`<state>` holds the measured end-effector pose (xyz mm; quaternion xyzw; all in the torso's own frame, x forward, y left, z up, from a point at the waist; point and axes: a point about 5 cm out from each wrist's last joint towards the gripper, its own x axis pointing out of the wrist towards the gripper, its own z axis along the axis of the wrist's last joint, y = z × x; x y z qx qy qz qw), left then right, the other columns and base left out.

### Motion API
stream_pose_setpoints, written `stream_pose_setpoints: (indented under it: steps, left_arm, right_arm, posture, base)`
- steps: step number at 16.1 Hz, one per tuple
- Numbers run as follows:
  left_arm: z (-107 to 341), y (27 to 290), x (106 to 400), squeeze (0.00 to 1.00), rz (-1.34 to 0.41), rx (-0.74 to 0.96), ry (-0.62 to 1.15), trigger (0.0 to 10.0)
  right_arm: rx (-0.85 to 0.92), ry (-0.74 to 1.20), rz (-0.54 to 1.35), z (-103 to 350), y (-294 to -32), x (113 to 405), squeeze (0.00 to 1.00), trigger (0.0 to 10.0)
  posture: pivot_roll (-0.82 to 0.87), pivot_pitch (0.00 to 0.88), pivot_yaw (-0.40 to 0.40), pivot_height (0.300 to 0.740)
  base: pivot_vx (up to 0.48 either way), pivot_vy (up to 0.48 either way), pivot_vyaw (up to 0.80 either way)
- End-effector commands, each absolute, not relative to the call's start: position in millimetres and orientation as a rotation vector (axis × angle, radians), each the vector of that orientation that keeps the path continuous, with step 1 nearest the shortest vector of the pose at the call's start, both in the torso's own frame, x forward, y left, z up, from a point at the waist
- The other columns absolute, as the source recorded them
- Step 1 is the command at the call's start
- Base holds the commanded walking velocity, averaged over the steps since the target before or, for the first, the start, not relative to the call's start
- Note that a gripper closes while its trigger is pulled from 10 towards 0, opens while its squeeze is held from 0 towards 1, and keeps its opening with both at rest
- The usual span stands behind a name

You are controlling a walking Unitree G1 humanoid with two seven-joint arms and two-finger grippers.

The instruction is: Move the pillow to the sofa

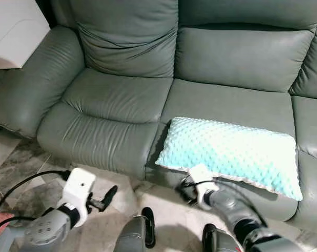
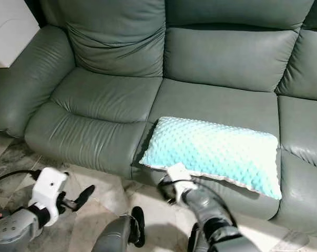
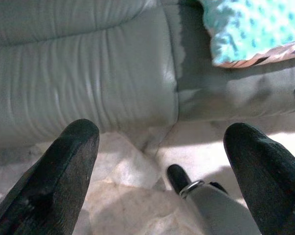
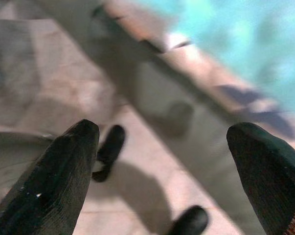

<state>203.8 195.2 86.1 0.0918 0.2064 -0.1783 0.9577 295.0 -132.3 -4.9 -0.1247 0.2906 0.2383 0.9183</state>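
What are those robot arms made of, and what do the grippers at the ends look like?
Both arms are silver-grey metal tubes with dark joint bands. The left arm ends in a boxy white wrist housing, and its left gripper has long black fingers that taper to rounded tips. Thin black cables loop from that wrist. The right gripper sits behind a smaller white block, with a black cable curling over it; its fingers are black too.

Both arms low, left claw point(image 3: 162, 161) and right claw point(image 4: 162, 166) spread.

Silver arms, white wrist housings, black cables, black-fingered left gripper point(image 1: 106, 198)
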Motion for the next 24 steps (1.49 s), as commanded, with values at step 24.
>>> stream_pose_setpoints:
  steps: [24]
  left_arm:
    - [88.6,199.5,195.7,0.0,-0.345,0.228,0.447,10.0]
  right_arm:
    - [-0.441,0.508,0.179,21.9,-166.5,323.9,0.0,10.0]
  posture:
    - [0.33,0.351,0.193,0.74]
  base:
    - [0.0,0.0,0.0]
